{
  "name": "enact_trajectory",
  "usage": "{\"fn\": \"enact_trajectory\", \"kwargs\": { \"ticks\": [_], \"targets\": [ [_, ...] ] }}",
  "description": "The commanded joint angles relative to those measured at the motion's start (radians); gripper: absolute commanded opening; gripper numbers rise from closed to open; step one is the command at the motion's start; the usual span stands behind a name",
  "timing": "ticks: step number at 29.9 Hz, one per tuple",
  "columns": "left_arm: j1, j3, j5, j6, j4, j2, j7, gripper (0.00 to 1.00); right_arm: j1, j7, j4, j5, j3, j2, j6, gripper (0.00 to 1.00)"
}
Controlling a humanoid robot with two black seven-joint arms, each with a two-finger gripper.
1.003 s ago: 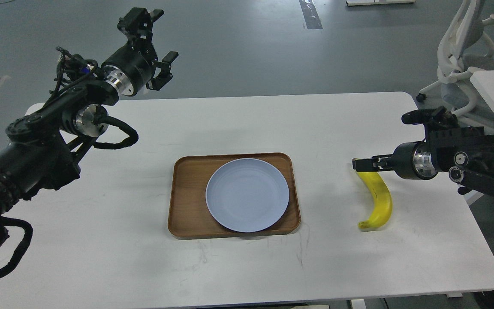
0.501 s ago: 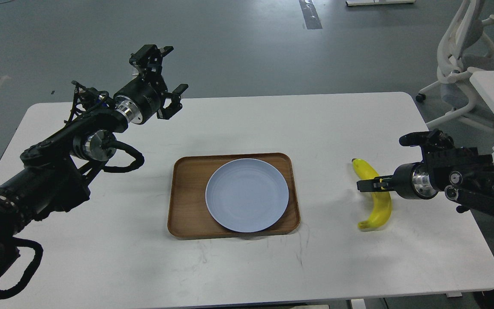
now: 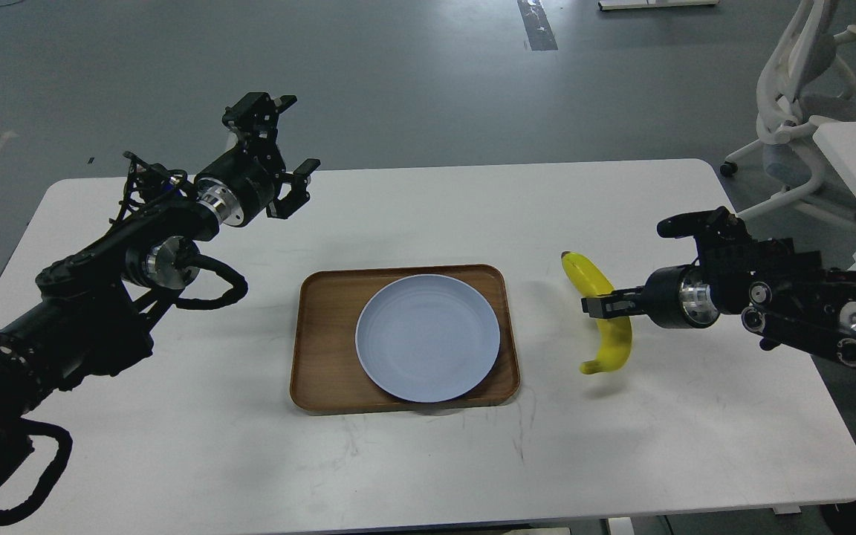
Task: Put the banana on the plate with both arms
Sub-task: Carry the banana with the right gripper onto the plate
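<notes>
Yellow banana (image 3: 606,316) right of centre, just beside the wooden tray (image 3: 324,334), pinched at mid-length by right gripper (image 3: 597,306). Pale blue plate (image 3: 428,338) bare on the tray. Left gripper (image 3: 279,148) upper left, fingers spread wide, holding nothing.

Beyond your right gripper (image 3: 597,305) stands a white office chair (image 3: 796,111); the white table (image 3: 428,215) beneath it sits on grey floor (image 3: 413,74).

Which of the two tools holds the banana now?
The right tool: it is shut on the banana, beside the tray. The left tool is open and holds nothing.
</notes>
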State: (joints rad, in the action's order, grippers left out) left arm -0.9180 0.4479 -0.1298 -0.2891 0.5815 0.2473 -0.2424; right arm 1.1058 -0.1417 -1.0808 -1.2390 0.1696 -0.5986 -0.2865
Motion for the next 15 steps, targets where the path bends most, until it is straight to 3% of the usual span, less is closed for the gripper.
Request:
{"fn": "enact_trajectory", "kwargs": {
  "ticks": [1,10,15],
  "targets": [
    [-0.001,0.0,-0.001,0.001,0.0,0.0,0.0,0.98,0.095,-0.041,-0.013,0.001,0.014,0.049,0.0,0.05],
    [0.001,0.0,-0.001,0.002,0.0,0.009,0.0,0.98,0.262,-0.053,0.044,-0.004,0.183,0.33,-0.003,0.06],
    [0.002,0.0,0.001,0.002,0.0,0.018,0.0,0.98,0.249,-0.053,0.094,-0.004,0.222,0.39,-0.005,0.07]
  ]
}}
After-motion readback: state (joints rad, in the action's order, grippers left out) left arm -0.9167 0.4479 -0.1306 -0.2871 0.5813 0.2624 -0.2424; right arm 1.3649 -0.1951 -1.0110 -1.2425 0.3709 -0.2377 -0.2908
